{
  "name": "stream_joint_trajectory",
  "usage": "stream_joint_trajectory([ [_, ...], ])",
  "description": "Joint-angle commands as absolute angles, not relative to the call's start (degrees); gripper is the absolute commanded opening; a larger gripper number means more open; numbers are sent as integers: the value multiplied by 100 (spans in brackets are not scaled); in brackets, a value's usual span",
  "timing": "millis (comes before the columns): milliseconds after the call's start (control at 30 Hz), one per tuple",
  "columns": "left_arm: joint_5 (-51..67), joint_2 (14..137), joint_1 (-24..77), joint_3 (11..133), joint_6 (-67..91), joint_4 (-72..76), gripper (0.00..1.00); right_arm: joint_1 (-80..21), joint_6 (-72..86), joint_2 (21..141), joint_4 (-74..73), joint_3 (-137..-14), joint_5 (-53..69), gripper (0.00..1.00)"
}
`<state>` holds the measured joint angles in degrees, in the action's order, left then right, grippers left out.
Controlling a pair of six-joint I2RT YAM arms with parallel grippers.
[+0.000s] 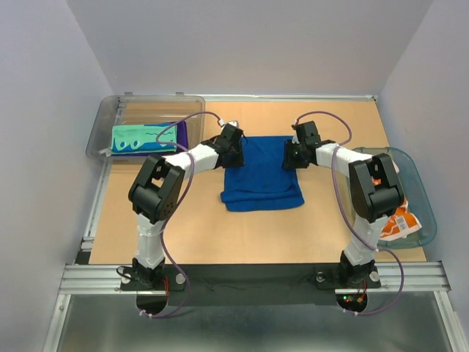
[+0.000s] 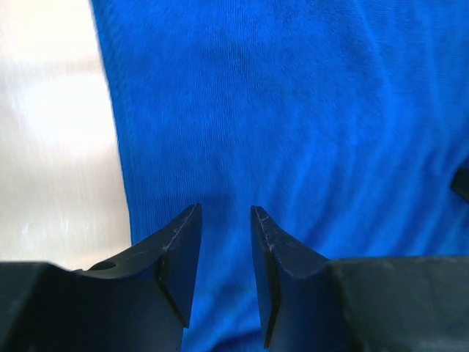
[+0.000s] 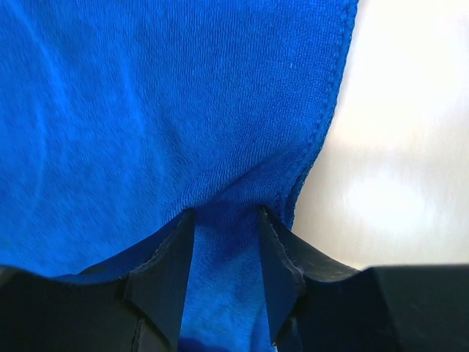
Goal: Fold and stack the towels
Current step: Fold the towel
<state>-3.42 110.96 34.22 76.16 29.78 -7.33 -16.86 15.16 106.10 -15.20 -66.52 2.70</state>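
A royal blue towel lies spread on the tan table in the middle. My left gripper is low over its left edge. In the left wrist view the blue towel fills most of the frame, and the left gripper has its jaws apart above flat cloth. My right gripper is at the blue towel's right edge. In the right wrist view a bunched fold of the blue towel sits at the open jaws of the right gripper. A mint green towel lies on a purple towel. An orange-printed white towel lies crumpled at the right.
The green and purple towels lie in a clear grey bin at the back left. A teal translucent basket at the right edge holds the orange-printed towel. Bare tabletop lies in front of the blue towel. Grey walls close in the sides.
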Motion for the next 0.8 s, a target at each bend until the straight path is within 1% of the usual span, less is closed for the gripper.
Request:
stream_joint_trajectory([
  [0, -422, 11547, 3191, 8112, 2936, -686, 43, -1591, 1415, 11073, -1029, -7135, 26, 46],
  [200, -229, 12181, 2752, 8832, 2936, -835, 42, -1441, 1362, 11400, -1002, -7751, 26, 46],
  [267, -202, 12103, 2760, 8956, 2866, -923, 42, -1441, 1319, 11198, -993, -7831, 271, 46],
  [300, -193, 11876, 2760, 8921, 2857, -923, 43, -1441, 1284, 11110, -1011, -7805, 490, 46],
  [400, -211, 11366, 2786, 8492, 2874, -792, 46, -1450, 1301, 10611, -1028, -7411, 729, 46],
  [433, -237, 10973, 2830, 8325, 2883, -748, 48, -1450, 1309, 10487, -1028, -7270, 843, 46],
  [567, -325, 10048, 2988, 7262, 2909, -624, 54, -1459, 1257, 9906, -1046, -6357, 1221, 44],
  [667, -439, 9397, 3207, 6604, 2962, -624, 55, -1468, 1178, 9572, -1081, -5995, 1362, 36],
  [733, -492, 8976, 3304, 6303, 3058, -624, 55, -1485, 1125, 9397, -1133, -5732, 1423, 27],
  [767, -492, 8843, 3366, 5997, 3102, -607, 55, -1485, 1116, 9343, -1142, -5652, 1467, 27],
])
